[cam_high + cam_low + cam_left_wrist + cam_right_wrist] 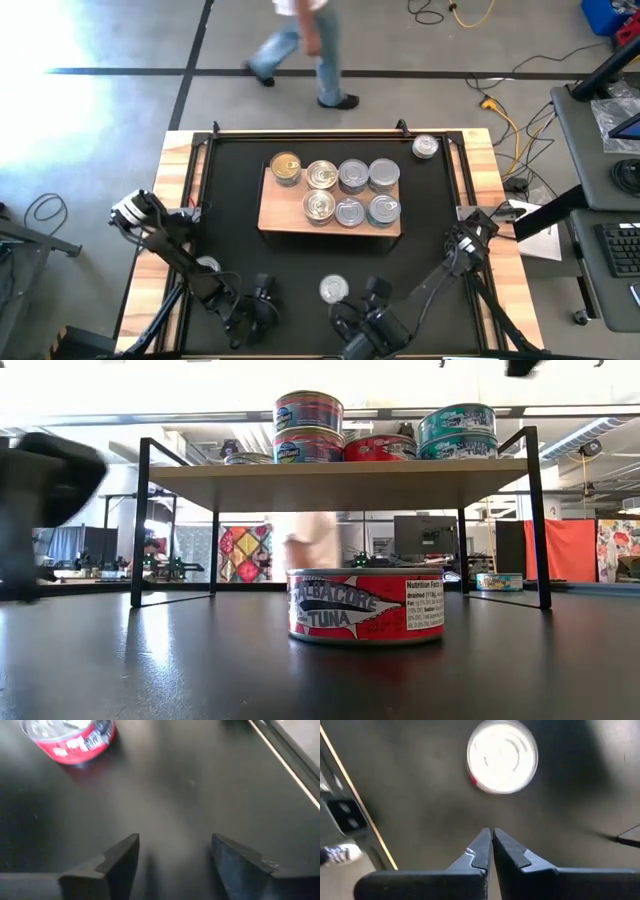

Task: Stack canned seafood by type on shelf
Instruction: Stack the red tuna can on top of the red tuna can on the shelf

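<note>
A red-labelled tuna tin [333,290] with a silver lid stands alone on the black mat near the table's front edge; it also shows in the low view [365,605]. My left gripper [266,296] hangs open just left of it, low over the mat, with nothing between its fingers [175,845]. My right gripper [374,292] is shut and raised just right of the tin, pointing steeply down at the mat beside it [491,832]. The shelf [275,215], a pale wood board on black legs, carries several tins [308,426], some stacked two high.
One tin [425,147] stands on the mat at the far right, beyond the shelf. Another tin [207,265] shows partly under my left arm. The mat has a wooden rim [170,180]. A person [305,45] walks past beyond the table's far edge.
</note>
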